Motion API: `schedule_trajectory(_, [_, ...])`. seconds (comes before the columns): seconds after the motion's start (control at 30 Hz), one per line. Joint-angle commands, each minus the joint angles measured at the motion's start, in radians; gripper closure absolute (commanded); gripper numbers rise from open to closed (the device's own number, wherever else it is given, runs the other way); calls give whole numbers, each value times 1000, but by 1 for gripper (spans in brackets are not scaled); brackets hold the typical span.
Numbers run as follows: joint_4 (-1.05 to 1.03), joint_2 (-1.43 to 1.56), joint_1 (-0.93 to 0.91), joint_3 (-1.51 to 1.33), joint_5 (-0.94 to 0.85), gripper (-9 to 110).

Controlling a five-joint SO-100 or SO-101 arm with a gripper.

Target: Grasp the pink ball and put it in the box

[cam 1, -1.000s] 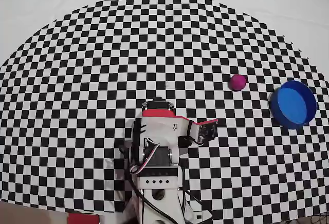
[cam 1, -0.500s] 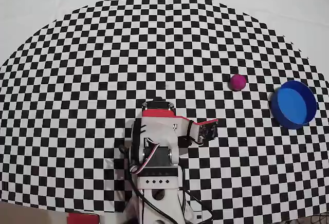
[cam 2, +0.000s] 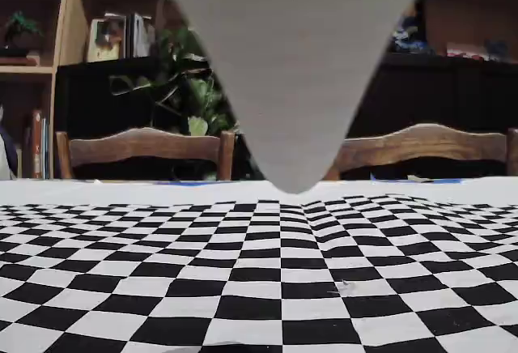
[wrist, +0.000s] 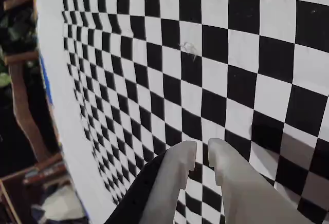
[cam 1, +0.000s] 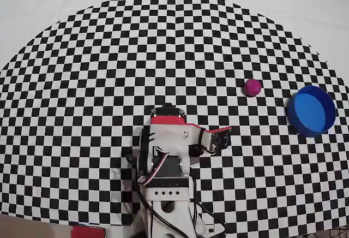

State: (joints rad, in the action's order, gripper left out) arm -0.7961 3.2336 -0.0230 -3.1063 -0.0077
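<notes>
Overhead view, cloth: a checkered tablecloth (cam 1: 109,58) covers the table, black and white squares in a wide arc.
Arm: the red and white arm (cam 1: 169,145) sits folded low over its base near the bottom centre of the overhead view.
Box: the blue round box (cam 1: 311,110) stands at the right edge of the cloth, nothing in it.
Gripper: the gripper (wrist: 202,158) shows in the wrist view as two pale fingers with a narrow gap between them, nearly closed, nothing between them, checkered cloth beneath.
Ball: the pink ball (cam 1: 252,87) rests on the cloth just left of the box, apart from it.
Key relation: in the overhead view the ball lies up and to the right of the gripper, well apart; the wrist view does not show it.
Judgement: the reach has likely not begun; the arm must swing right and extend, and the jaws must widen first.
</notes>
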Motion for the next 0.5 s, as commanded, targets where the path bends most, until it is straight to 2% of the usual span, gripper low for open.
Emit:
schedule_trajectory(0.0, [-3,18,3,-6,-8,101])
schedule_trajectory(0.27, [12,18,0,-6,-9,101])
schedule_trajectory(0.47, [118,12,3,-6,-9,101])
